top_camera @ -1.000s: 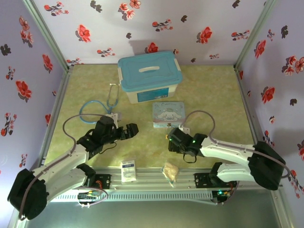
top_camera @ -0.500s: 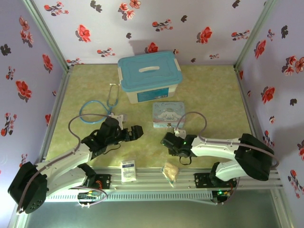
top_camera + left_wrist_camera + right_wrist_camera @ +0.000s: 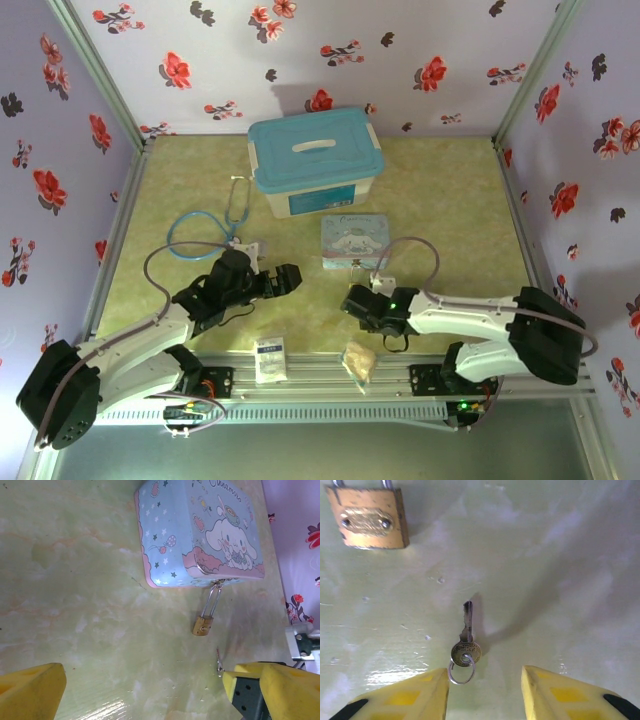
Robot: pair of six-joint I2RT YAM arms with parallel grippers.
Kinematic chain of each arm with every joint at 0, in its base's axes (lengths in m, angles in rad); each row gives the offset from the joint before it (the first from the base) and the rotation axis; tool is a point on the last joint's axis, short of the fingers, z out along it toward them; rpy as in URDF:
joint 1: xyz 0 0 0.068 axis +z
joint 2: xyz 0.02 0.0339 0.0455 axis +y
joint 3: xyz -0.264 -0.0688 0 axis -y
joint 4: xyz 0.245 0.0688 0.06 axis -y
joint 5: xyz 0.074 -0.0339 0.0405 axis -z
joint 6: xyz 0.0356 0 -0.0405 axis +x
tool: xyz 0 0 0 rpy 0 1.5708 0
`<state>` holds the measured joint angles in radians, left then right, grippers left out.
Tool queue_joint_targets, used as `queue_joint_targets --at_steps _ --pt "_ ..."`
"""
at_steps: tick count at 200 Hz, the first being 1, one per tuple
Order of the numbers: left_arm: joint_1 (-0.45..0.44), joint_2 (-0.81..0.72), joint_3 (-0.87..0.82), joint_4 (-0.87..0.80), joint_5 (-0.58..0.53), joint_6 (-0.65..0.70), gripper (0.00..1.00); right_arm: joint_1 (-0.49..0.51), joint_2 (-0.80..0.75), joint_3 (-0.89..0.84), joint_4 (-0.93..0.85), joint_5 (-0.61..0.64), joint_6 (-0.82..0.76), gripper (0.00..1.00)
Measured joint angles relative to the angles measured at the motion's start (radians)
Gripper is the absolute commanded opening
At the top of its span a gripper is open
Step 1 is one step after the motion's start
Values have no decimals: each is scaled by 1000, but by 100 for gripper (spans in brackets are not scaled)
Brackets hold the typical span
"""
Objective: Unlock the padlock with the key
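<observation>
Right fingers [image 3: 405, 697] beside key [image 3: 466, 649] on marbled green tabletop [image 3: 560, 555].

The table [image 3: 450, 200] is pale yellow-green and marbled; the walls [image 3: 400, 50] are lilac with red and dark flowers; the box [image 3: 315, 150] at the table's far edge is white under a teal lid; the tin [image 3: 195, 535] is light blue with stars, pink scalloped trim and a white cartoon dog; the padlock [image 3: 202, 625] is brass-gold with a silver shackle; the key [image 3: 466, 650] is dark grey; the left gripper [image 3: 145, 685] and right gripper [image 3: 485, 680] are yellow-fingered.

Lab test booth: floral walls [image 3: 330, 40], aluminium rail [image 3: 320, 386]
</observation>
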<state>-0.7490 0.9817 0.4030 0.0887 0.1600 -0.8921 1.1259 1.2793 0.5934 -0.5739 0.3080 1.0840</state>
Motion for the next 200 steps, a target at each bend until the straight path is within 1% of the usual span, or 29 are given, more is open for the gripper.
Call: queue_joint_targets --at_steps 22,34,46,88,109,135,150,169,182,192,200 --pt "-5 0 0 5 -3 -1 100 0 -31 0 26 3 9 48" --pt "-9 0 0 5 -3 -1 100 0 -26 1 44 3 13 50" --pt "-13 0 0 5 -3 -1 100 0 -12 2 54 7 18 50" --pt "-21 0 0 6 -3 -8 100 0 93 42 26 58 29 41" --pt "-22 0 0 7 -4 -12 100 0 129 42 26 58 29 36" --pt "-26 0 0 8 -10 -16 100 5 131 34 43 55 43 33" --pt "-26 0 0 8 -11 -18 100 16 131 31 50 60 53 27" --pt "-26 0 0 8 -14 -19 100 32 132 29 56 64 66 24" --pt "-26 0 0 8 -15 -19 100 38 133 26 62 71 72 19" --pt "-26 0 0 8 -21 -20 100 41 133 25 66 71 74 18" --pt "-27 0 0 8 -27 -23 100 42 129 22 71 73 77 16"
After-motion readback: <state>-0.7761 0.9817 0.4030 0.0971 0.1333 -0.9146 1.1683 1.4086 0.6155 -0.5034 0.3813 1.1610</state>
